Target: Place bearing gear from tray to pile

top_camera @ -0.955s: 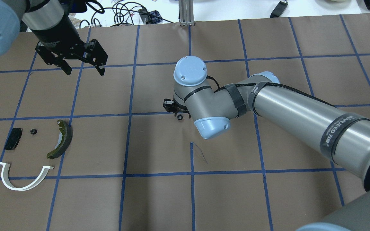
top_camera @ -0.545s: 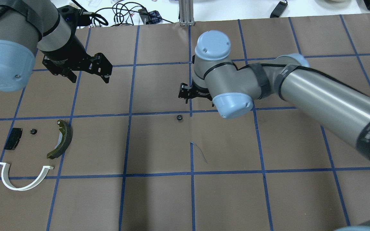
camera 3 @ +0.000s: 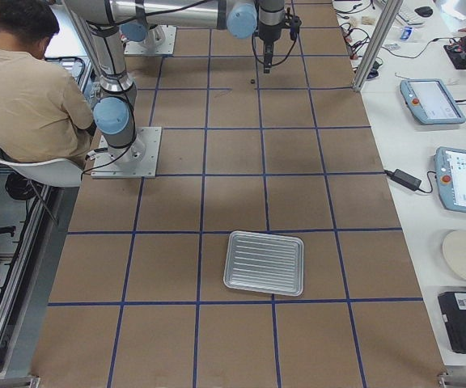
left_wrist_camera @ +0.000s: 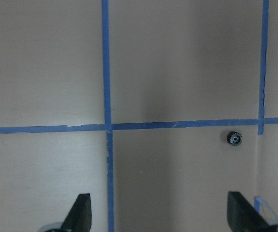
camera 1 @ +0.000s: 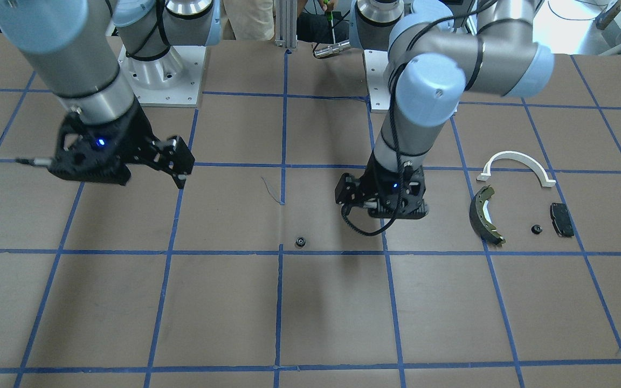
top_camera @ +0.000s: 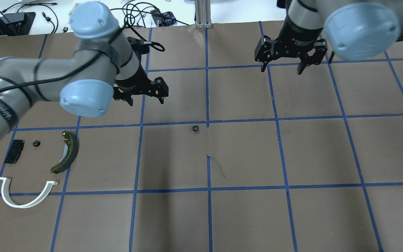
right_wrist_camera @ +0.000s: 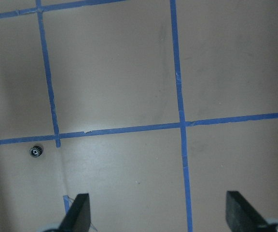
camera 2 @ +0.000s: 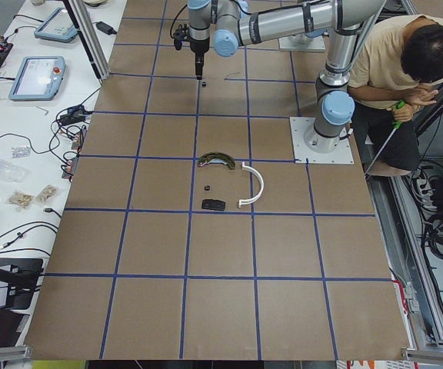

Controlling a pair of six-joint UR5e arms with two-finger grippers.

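One small, black, toothed bearing gear (top_camera: 195,128) with a pale hub lies flat on the brown paper-covered table (top_camera: 243,217), just beside a crossing of blue tape lines. Neither gripper touches it.

In the overhead view, the left gripper (top_camera: 145,101) hangs at 10 o'clock from the gear with its matte black fingers spread and nothing between them. The right gripper (top_camera: 281,69), at 2 o'clock, is likewise spread wide.

The pile sits well apart at about 9 o'clock. It holds a smooth white half-ring arch (top_camera: 26,194), a curved olive-edged brake shoe (top_camera: 66,152), a flat black rectangular pad (top_camera: 14,151) and a tiny black part (top_camera: 35,143) too small to make out.

The ribbed silvery tray (camera 3: 264,263), rounded at its corners, is cut off at the overhead view's 3 o'clock edge. Each wrist view shows dark fingertips and the gear.
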